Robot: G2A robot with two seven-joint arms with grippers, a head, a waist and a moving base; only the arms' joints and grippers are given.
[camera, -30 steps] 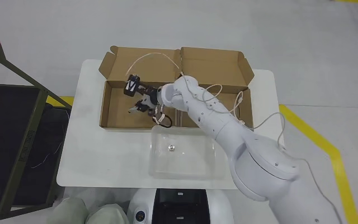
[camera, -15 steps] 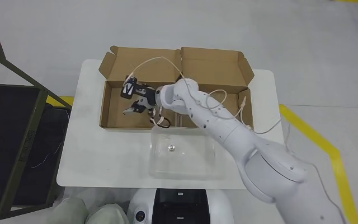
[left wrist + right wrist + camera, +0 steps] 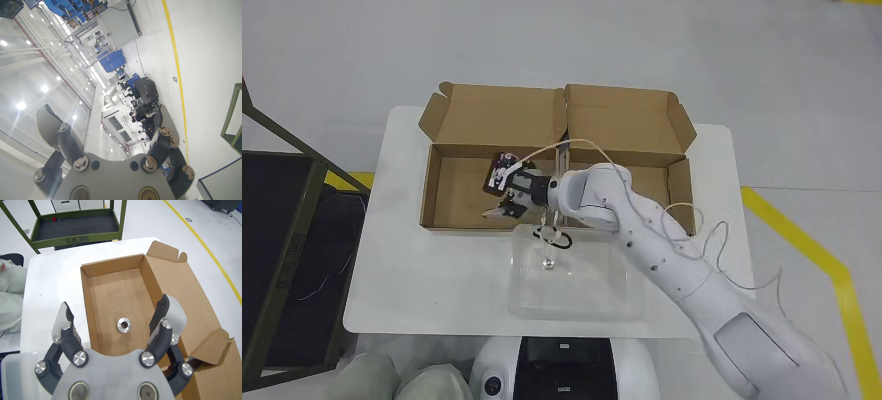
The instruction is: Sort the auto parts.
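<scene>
Right gripper [image 3: 115, 306], fingers apart, hangs over a small silver metal ring [image 3: 124, 325] on the floor of the brown cardboard box [image 3: 105, 289]; left gripper [image 3: 103, 111] likewise has fingers apart.

Overhead and nearer right wrist views share the cardboard box [image 3: 457, 190].

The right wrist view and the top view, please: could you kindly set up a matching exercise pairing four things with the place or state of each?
Things:
1. metal ring
2. small round part
3. right claw
4. green cart

Places or states:
A. in the clear tray
B. lying on the floor of the cardboard box
C. standing beyond the table
D. open, above the box

Pairs: 1-B, 2-A, 3-D, 4-C.
</scene>
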